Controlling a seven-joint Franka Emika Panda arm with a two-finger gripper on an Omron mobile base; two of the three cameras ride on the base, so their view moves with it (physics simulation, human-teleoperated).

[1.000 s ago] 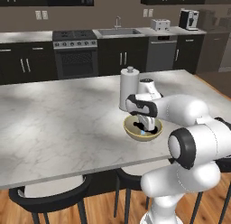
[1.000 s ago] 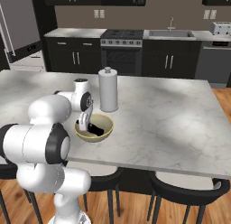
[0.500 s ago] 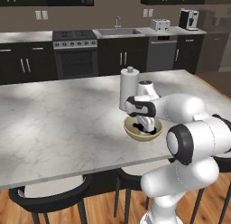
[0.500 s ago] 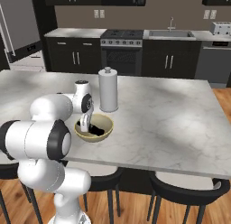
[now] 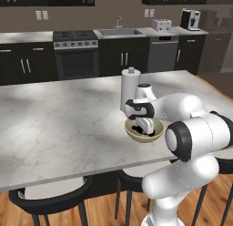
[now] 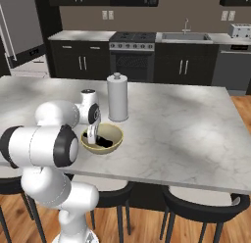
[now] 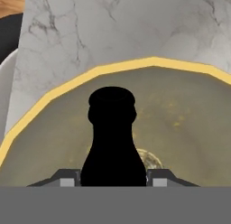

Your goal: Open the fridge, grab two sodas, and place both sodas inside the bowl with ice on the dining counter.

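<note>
Pincer (image 7: 112, 181) clamps dark soda (image 7: 112, 142) over bowl (image 7: 54, 94), prob. inside.

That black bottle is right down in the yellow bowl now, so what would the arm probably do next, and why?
Probably open its fingers and let go. The gripper is shut on the dark soda, which already hangs inside the bowl on the dining counter, so little remains but to release it and lift away.
</note>
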